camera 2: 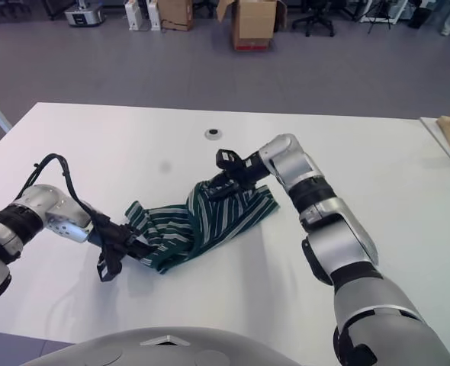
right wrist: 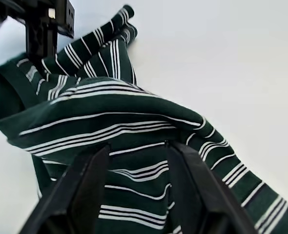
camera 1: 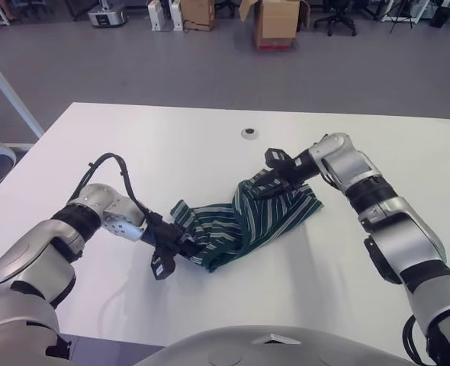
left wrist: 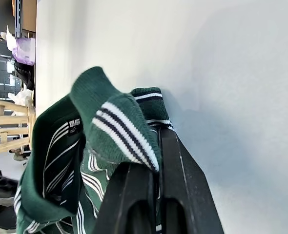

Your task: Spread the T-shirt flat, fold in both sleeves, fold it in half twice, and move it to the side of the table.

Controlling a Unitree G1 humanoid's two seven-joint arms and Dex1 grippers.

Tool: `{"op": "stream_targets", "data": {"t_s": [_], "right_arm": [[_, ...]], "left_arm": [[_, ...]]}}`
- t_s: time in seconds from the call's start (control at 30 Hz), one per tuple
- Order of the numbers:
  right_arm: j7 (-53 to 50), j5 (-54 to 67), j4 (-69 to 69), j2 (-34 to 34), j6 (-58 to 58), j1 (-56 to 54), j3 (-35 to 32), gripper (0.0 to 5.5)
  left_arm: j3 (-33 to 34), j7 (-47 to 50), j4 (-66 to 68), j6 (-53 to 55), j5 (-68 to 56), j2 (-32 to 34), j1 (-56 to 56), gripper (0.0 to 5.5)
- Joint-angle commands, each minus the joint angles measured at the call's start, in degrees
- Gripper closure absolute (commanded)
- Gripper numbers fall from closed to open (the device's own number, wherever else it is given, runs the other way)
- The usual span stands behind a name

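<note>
Left gripper [camera 1: 173,246] sits at the near end of the T-shirt [camera 1: 233,225], clenched on it. The left wrist view shows its black fingers [left wrist: 175,170] pinching a ribbed edge with white stripes. The shirt is dark green with thin white stripes, crumpled into a long bunch in the middle of the white table [camera 1: 171,145] and stretched between the two grippers. At the far, raised end is the right gripper [camera 1: 269,183]. In the right wrist view its jaws stand apart, released, with striped cloth between them. A small round disc [camera 1: 249,133] lies on the table beyond the shirt.
</note>
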Motion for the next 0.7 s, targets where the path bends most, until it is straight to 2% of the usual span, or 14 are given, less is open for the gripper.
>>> {"op": "stream_targets", "data": {"t_s": [0.03, 0.13, 0.3, 0.5, 0.7], "right_arm": [[-10.6, -15.4, 11.5, 0.5, -27.8, -10.4, 8.6, 3.37], [-15.9, -19.1, 15.3, 0.8, -41.8, -11.5, 9.3, 3.37], [-19.2, -22.9, 18.7, 1.8, -55.3, -10.8, 10.5, 3.37], [-26.1, -33.6, 18.8, -2.1, -72.4, -9.4, 16.4, 3.37], [-33.3, -35.3, 19.9, -1.1, -78.5, -12.0, 15.5, 3.37]], "left_arm": [[-4.2, -16.7, 10.3, 11.0, -10.1, -12.0, 10.5, 5.48], [-5.7, -27.2, 2.0, 15.2, -25.2, -11.1, 12.6, 5.48], [-5.6, -40.1, -12.3, 25.8, -36.9, -8.1, 15.4, 5.48], [-1.8, -45.1, -19.2, 33.2, -39.0, -8.6, 18.5, 5.48], [0.6, -45.7, -18.0, 33.7, -36.9, -10.2, 20.3, 5.48]]}}
